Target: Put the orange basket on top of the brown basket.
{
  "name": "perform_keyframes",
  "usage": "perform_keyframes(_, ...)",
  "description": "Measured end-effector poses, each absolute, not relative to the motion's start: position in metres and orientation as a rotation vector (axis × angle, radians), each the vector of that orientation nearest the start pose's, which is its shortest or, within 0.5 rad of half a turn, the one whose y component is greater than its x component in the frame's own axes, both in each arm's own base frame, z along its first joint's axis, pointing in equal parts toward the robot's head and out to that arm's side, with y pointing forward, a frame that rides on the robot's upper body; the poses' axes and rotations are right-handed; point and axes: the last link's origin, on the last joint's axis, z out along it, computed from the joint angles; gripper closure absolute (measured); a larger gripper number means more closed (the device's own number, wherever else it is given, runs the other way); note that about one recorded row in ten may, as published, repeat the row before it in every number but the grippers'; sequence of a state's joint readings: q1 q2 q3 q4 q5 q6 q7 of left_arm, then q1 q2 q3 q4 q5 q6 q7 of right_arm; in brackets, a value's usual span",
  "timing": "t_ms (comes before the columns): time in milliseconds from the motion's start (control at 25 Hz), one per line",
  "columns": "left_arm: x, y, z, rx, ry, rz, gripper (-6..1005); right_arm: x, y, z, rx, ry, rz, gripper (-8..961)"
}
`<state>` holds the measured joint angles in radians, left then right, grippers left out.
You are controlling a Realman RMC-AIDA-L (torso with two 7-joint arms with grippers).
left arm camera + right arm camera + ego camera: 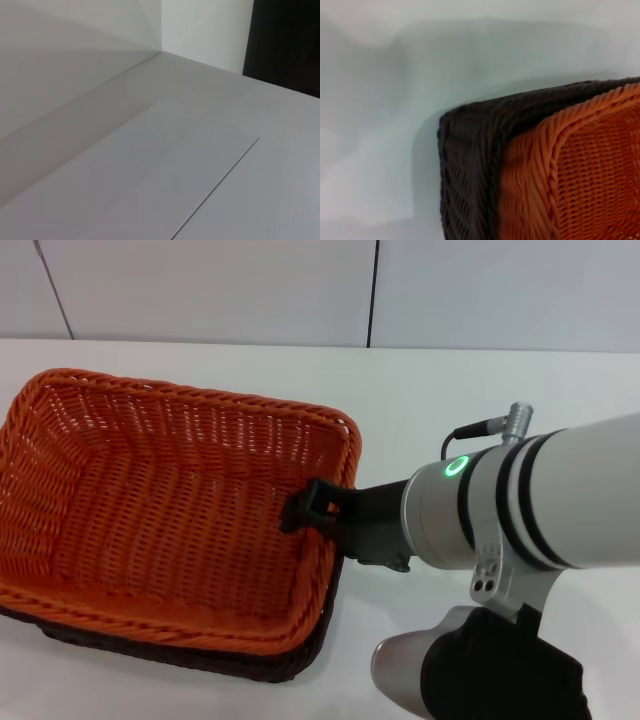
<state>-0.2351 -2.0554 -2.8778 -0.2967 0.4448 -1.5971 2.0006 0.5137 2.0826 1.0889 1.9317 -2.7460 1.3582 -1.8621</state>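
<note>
The orange basket (pixel 150 510) sits nested inside the brown basket (pixel 262 668) on the white table, at the left of the head view. Only the brown basket's dark rim and lower wall show along the front and right side. My right gripper (pixel 312 508) reaches in from the right and is at the orange basket's right rim, with its black tip over the inside of the basket. The right wrist view shows one corner of the brown basket (pixel 465 170) with the orange basket (pixel 580 170) set inside it. My left gripper is out of view.
The white table (pixel 480 380) stretches behind and to the right of the baskets, up to a pale wall at the back. The left wrist view shows only pale wall panels (pixel 165 165) and a dark area. My right arm (pixel 540 500) crosses the lower right.
</note>
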Motion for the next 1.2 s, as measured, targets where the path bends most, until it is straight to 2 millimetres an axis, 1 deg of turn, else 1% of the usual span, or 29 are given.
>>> perform_keyframes(120,-0.406,0.208,0.190,-0.611,-0.468,-1.466,201,0.038,0.266,-0.049,-2.176,-1.893,-0.657,483)
perform_keyframes(160,-0.406,0.208,0.190,-0.610,-0.468,-1.466,201,0.036,0.264,-0.042,-2.223,-1.864,-0.656,483)
perform_keyframes(200,-0.406,0.208,0.190,-0.610,-0.468,-1.466,201,0.036,0.264,-0.042,-2.223,-1.864,-0.656,483)
perform_keyframes(320,-0.406,0.208,0.190,-0.611,-0.470,-1.466,201,0.032,0.261,-0.033,-2.275,-1.826,-0.639,483)
perform_keyframes(400,-0.407,0.207,0.189,-0.608,-0.477,-1.467,201,0.030,0.261,-0.027,-2.295,-1.805,-0.630,483)
perform_keyframes(520,-0.407,0.208,0.188,-0.606,-0.483,-1.469,201,0.026,0.267,-0.021,-2.294,-1.760,-0.615,483)
perform_keyframes(560,-0.407,0.209,0.188,-0.607,-0.483,-1.470,201,0.021,0.272,-0.017,-2.278,-1.719,-0.593,482)
perform_keyframes(600,-0.407,0.209,0.188,-0.607,-0.483,-1.470,201,0.021,0.272,-0.017,-2.278,-1.719,-0.593,482)
perform_keyframes(720,-0.407,0.209,0.188,-0.607,-0.483,-1.470,200,0.010,0.283,-0.009,-2.234,-1.641,-0.535,482)
perform_keyframes(760,-0.405,0.212,0.187,-0.617,-0.488,-1.475,200,0.002,0.291,-0.004,-2.193,-1.579,-0.485,482)
perform_keyframes(800,-0.405,0.212,0.187,-0.617,-0.488,-1.475,200,0.002,0.291,-0.004,-2.193,-1.579,-0.485,482)
perform_keyframes(840,-0.405,0.212,0.187,-0.617,-0.488,-1.475,200,-0.001,0.295,-0.001,-2.177,-1.546,-0.461,482)
perform_keyframes(880,-0.405,0.214,0.186,-0.625,-0.493,-1.476,200,-0.005,0.301,0.003,-2.156,-1.502,-0.426,482)
perform_keyframes(920,-0.404,0.219,0.182,-0.659,-0.521,-1.476,200,-0.008,0.306,0.006,-2.138,-1.454,-0.388,482)
perform_keyframes(960,-0.404,0.220,0.181,-0.667,-0.528,-1.473,200,-0.014,0.317,0.010,-2.116,-1.361,-0.314,482)
perform_keyframes(1040,-0.404,0.222,0.180,-0.693,-0.544,-1.465,200,-0.019,0.329,0.011,-2.105,-1.244,-0.224,482)
perform_keyframes(1080,-0.406,0.224,0.177,-0.753,-0.588,-1.431,200,-0.021,0.335,0.010,-2.096,-1.193,-0.182,482)
perform_keyframes(1120,-0.406,0.224,0.177,-0.753,-0.588,-1.431,200,-0.021,0.335,0.010,-2.096,-1.193,-0.182,482)
perform_keyframes(1160,-0.407,0.224,0.176,-0.766,-0.599,-1.422,201,-0.023,0.346,0.009,-2.080,-1.090,-0.090,482)
perform_keyframes(1200,-0.407,0.224,0.176,-0.766,-0.599,-1.422,201,-0.023,0.346,0.009,-2.080,-1.090,-0.090,482)
